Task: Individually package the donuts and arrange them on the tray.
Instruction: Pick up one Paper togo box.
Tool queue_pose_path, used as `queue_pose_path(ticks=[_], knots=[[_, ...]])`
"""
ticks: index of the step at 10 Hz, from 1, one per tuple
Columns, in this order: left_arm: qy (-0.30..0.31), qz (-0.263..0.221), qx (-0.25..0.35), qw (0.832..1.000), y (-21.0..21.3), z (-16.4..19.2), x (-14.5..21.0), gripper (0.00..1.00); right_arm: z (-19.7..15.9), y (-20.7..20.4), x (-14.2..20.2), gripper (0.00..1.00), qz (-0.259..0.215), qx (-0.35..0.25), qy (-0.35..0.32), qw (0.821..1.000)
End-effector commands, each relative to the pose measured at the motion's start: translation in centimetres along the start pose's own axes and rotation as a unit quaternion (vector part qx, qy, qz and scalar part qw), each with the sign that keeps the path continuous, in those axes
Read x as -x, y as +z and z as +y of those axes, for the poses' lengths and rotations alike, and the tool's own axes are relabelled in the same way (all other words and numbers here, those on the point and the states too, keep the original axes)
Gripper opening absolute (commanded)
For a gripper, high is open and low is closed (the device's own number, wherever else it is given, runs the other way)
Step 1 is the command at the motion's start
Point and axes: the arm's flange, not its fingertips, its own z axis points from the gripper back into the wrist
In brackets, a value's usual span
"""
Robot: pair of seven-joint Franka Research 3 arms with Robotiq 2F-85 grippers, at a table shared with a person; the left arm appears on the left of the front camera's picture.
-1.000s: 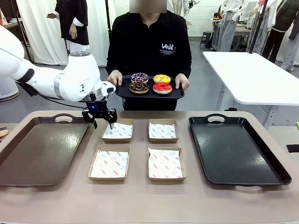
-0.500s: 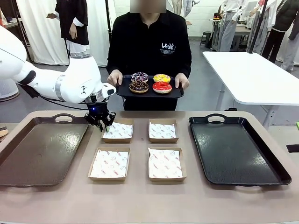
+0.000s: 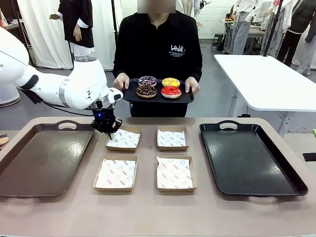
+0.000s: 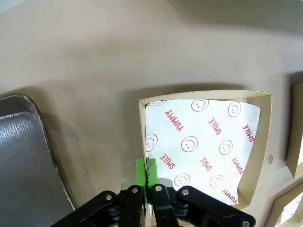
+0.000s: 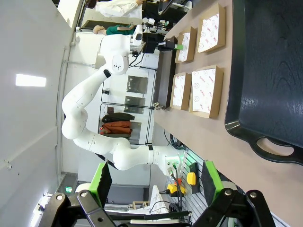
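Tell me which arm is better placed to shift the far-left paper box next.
Left. The left claw is shut on that box at its wall. The right claw is open, out beyond the black tray, far from the box.

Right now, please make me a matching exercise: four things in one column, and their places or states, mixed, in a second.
1. left gripper
2. red donut
3. black tray
4. brown tray

A. on the table, robot's right side
B. shut on a box wall
C. on the table, robot's left side
D. on the small tray the person holds

Pairs: 1-B, 2-D, 3-A, 4-C
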Motion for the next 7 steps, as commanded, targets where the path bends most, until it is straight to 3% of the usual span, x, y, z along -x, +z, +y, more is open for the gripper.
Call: queue_pose_path(ticks=[1,4,7], knots=[[0.023,0.009,0.012,1.000,0.2,-0.2,-0.1,0.00,0.0,0.0,-0.2,1.00,-0.004,-0.010,0.004,1.000],[0.079,0.031,0.009,0.996,4.4,-1.5,0.1,0.00,0.0,0.0,-0.2,1.00,-0.004,-0.010,0.004,1.000],[0.051,0.016,-0.011,0.999,9.0,-2.0,1.3,0.00,0.0,0.0,-0.2,1.00,-0.004,-0.010,0.004,1.000]])
